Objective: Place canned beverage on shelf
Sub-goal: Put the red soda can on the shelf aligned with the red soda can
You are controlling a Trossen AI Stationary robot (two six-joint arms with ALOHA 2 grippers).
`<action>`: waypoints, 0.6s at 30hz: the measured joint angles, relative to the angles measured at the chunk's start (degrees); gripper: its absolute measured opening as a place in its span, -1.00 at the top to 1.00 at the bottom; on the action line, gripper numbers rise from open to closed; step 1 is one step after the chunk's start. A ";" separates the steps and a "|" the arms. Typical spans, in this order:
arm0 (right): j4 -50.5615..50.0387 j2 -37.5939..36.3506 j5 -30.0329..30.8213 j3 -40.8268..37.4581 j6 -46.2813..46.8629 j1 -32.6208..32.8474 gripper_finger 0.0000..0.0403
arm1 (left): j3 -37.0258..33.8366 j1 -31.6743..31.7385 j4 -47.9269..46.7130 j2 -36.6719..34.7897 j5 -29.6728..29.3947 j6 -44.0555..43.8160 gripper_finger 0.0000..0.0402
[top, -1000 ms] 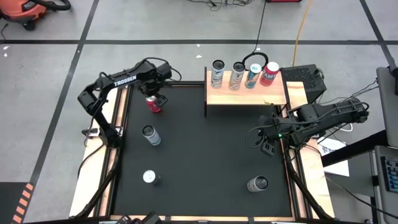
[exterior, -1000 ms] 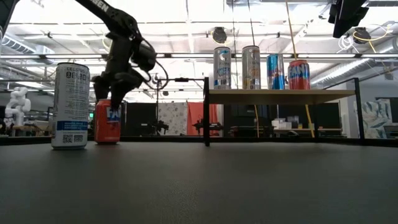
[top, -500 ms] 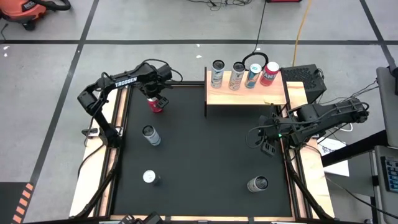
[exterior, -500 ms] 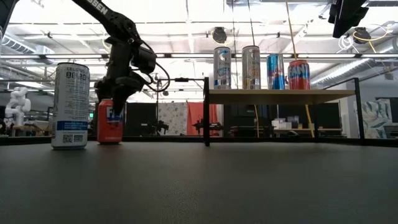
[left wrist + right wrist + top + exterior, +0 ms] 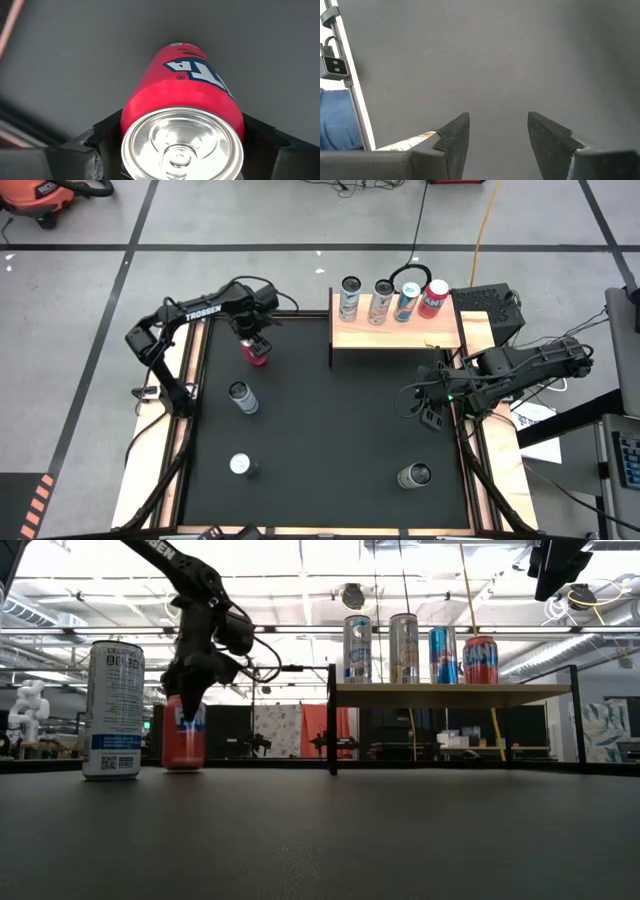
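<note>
While the straight-down high view hides most of the red aluminium can (image 5: 256, 353) beneath the left gripper (image 5: 252, 340), the left wrist view shows its silver lid and blue-and-white lettering clearly, with one dark finger (image 5: 102, 131) pressed against each side of the body. The left gripper is thus seen clamped around the red can (image 5: 182, 132), near the far left part of the black tabletop mat (image 5: 330, 440). From the low view the can (image 5: 184, 733) is seen standing upright on the mat, just beside a tall white can with dark lettering (image 5: 112, 710), the gripper (image 5: 190, 690) coming down on it from above.

Only the high view reveals the small light wooden shelf (image 5: 396, 332) from above, its four cans ranged along the far edge; the low view shows those cans (image 5: 420, 648) upright in a row on the raised top.

At the right edge of the mat the right gripper (image 5: 432, 416) is held well up, away from every can. Its two dark fingers (image 5: 455, 136) are shown in the right wrist view spread apart over bare mat, with nothing between them. Two more silver-topped cans near the front of the mat (image 5: 241, 465) (image 5: 414, 475) are picked out in the high view, one of them partly in the right wrist view too.
</note>
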 joint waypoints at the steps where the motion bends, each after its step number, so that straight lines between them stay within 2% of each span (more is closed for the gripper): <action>1: 0.00 0.01 0.01 -0.02 0.00 0.00 0.09 | 0.50 -0.39 -0.62 0.07 0.73 0.48 -0.40; 12: 0.04 0.00 1.81 -0.01 -1.07 0.00 0.09 | 11.84 -5.81 -8.79 0.07 4.24 0.22 -0.46; 18: 0.04 0.00 1.81 -0.01 -1.24 0.00 0.09 | 20.95 -10.11 -8.72 0.07 7.32 -1.72 -0.47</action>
